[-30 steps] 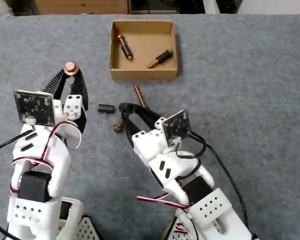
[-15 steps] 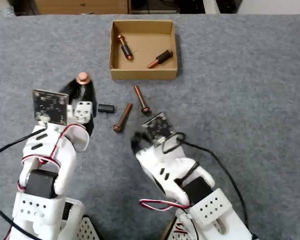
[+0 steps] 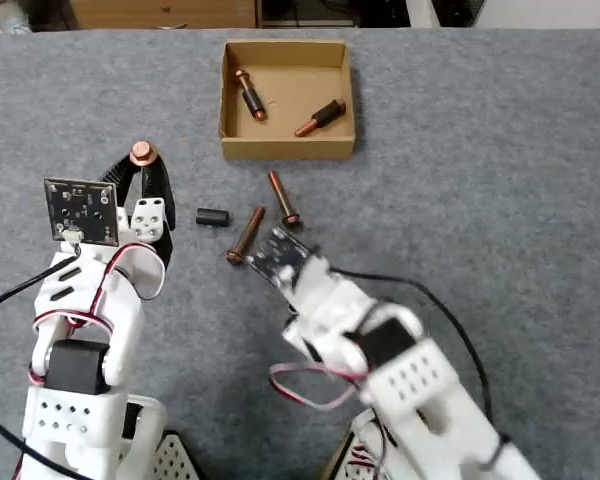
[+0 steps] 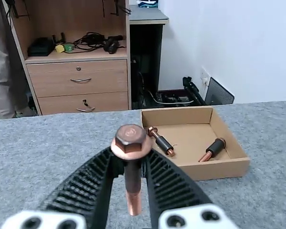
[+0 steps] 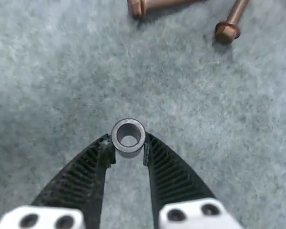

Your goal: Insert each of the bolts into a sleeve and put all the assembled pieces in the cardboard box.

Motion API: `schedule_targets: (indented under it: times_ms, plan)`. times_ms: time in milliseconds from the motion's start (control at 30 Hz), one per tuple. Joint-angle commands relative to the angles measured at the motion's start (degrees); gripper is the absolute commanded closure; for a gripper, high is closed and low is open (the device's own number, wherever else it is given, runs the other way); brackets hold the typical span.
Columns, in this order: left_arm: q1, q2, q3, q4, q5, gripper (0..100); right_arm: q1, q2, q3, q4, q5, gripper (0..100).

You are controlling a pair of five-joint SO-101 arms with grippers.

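Note:
My left gripper is shut on a copper bolt, held upright with the hex head on top; from above, that bolt sits at the left. My right gripper is shut on a dark sleeve, seen end on just above the grey mat. The right arm tilts steeply down near the table's middle, hiding its fingers from above. Two loose bolts and a spare sleeve lie between the arms. The cardboard box holds two assembled pieces.
Grey felt covers the table. The two loose bolts lie just beyond the held sleeve. A wooden drawer unit stands behind the table's far edge, past the box.
The right arm has pulled back from over the loose bolts and tipped downward, uncovering both bolts. The left arm swung right with its bolt, then returned left.

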State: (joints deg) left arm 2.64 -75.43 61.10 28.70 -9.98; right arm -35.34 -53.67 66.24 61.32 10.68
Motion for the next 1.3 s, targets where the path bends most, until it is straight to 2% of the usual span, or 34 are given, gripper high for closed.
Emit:
schedule_targets:
  times_ms: [0,200,467,533,600,667,733,1000,1267]
  plan:
    - [-0.4,-1.1,-0.6,-1.2,0.0,98,1.8,16.5,-11.4,0.0,0.6,94.5]
    - [-0.5,-1.2,-1.1,0.3,-0.3,98,1.8,39.7,-23.3,-0.3,0.9,98.0]
    - [-0.5,-1.2,-1.1,2.1,-0.1,98,1.5,60.8,-32.8,-0.4,0.9,97.7]
    - [-0.5,-1.2,-1.2,1.9,-0.1,98,1.5,64.6,-34.0,-0.4,0.6,93.6]
    - [-0.6,-1.2,-1.2,1.8,0.0,98,1.5,67.2,-34.3,-0.4,0.5,83.8]
    - [-2.2,-1.2,-1.2,1.8,0.1,98,1.5,68.3,-34.3,-0.4,0.8,73.0]
    - [-3.9,-1.2,-1.2,1.7,0.1,98,1.5,68.3,-34.0,-0.4,0.9,66.7]
    - [-6.1,-1.2,-1.2,1.7,0.1,98,1.5,63.3,-33.3,0.2,0.9,78.4]
    - [-5.9,-1.2,-1.2,1.7,0.1,98,1.4,56.5,-24.1,-3.2,0.5,79.3]
